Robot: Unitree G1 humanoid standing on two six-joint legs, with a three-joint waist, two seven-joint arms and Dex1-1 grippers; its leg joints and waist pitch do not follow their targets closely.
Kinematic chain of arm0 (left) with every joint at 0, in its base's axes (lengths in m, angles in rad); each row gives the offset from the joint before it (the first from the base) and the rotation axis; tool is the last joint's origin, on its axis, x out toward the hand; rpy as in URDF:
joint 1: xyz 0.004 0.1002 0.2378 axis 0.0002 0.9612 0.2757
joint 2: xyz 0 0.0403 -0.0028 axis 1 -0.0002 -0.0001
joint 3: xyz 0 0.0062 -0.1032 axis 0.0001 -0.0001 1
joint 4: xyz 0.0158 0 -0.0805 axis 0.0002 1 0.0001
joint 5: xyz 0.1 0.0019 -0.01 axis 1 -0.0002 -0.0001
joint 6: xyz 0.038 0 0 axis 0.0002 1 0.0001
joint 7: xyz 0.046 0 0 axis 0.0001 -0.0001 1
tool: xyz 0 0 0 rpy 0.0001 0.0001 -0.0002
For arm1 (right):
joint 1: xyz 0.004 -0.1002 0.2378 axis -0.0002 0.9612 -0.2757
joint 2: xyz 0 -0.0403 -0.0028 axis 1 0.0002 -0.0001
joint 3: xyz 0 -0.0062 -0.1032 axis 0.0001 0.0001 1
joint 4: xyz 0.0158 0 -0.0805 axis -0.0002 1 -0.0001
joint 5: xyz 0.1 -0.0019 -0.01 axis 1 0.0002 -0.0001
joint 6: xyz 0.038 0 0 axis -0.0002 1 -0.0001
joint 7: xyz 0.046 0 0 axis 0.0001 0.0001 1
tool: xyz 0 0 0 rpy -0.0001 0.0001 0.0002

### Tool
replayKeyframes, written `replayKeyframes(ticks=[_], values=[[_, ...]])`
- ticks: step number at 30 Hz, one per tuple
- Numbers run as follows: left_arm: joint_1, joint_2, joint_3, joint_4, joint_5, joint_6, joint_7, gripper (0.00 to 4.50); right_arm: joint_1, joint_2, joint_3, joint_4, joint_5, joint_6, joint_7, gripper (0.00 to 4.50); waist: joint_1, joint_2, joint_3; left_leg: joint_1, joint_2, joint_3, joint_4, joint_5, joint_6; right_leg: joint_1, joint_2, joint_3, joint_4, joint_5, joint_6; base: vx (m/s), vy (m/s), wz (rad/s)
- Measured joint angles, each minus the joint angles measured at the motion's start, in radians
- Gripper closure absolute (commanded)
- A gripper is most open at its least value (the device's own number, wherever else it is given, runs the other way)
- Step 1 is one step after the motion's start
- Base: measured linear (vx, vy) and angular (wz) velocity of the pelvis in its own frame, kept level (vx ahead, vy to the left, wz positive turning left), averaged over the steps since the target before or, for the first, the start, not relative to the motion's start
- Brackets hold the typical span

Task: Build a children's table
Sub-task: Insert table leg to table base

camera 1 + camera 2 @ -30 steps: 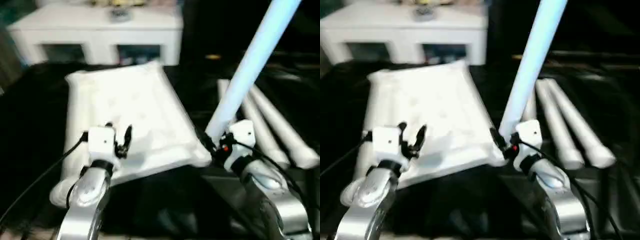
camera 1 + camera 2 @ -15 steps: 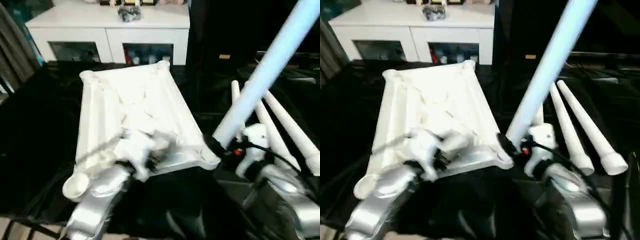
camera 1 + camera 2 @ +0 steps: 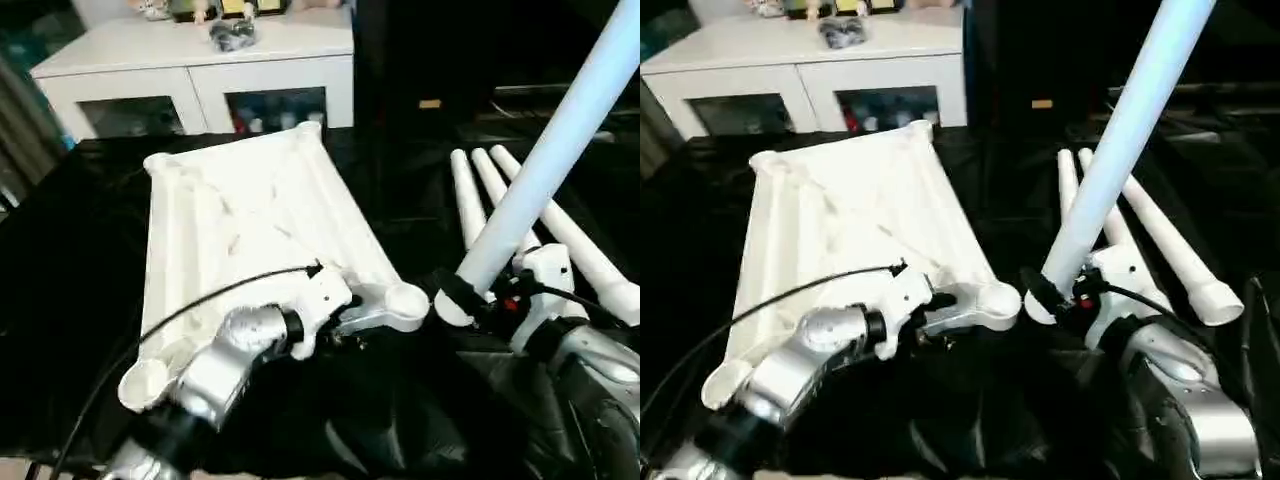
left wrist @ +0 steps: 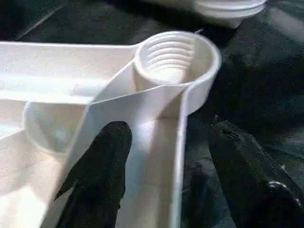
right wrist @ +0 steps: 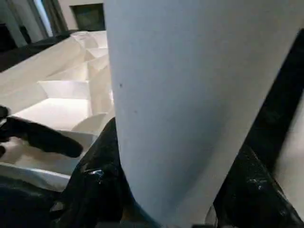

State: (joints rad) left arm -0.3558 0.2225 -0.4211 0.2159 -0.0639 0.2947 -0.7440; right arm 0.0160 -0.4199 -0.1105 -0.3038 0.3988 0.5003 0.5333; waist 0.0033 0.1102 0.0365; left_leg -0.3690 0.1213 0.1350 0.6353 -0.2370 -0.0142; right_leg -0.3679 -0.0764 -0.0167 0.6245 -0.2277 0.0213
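Left wrist view shows the left claw [image 4: 164, 175] open, now straddling the tabletop [image 3: 250, 215] rim beside its near corner socket [image 4: 173, 54]. Right claw [image 3: 1055, 295] grips a leg [image 3: 1120, 150], apparently lowered nearer that socket; insertion looks next.

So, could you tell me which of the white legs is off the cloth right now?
The leg gripped in the right gripper, slanting up and away near the tabletop. The other legs lie side by side on the black cloth behind it.
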Motion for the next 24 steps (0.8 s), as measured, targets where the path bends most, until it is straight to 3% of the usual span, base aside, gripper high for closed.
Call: replayKeyframes(ticks=[13, 24], values=[[-0.001, 0.075, 0.032, -0.047, -0.030, 0.124, -0.058, 2.81, -0.001, -0.029, 0.003, -0.008, 0.004, 0.000, 0.043, 2.57, -0.001, 0.002, 0.001, 0.001, 0.004, 0.008, -0.002, -0.003, -0.005, 0.000, -0.001, 0.000, 0.000, 0.000, 0.000, 0.000, 0.000, 0.00], [0.016, 0.110, 0.028, -0.102, -0.041, 0.165, -0.101, 3.78, -0.023, -0.031, 0.041, 0.002, 0.001, -0.001, 0.065, 2.57, -0.001, -0.005, 0.006, 0.001, 0.005, 0.011, -0.008, 0.000, 0.000, 0.000, -0.001, 0.000, -0.008, 0.000, -0.001, 0.000, 0.000, 0.00]])
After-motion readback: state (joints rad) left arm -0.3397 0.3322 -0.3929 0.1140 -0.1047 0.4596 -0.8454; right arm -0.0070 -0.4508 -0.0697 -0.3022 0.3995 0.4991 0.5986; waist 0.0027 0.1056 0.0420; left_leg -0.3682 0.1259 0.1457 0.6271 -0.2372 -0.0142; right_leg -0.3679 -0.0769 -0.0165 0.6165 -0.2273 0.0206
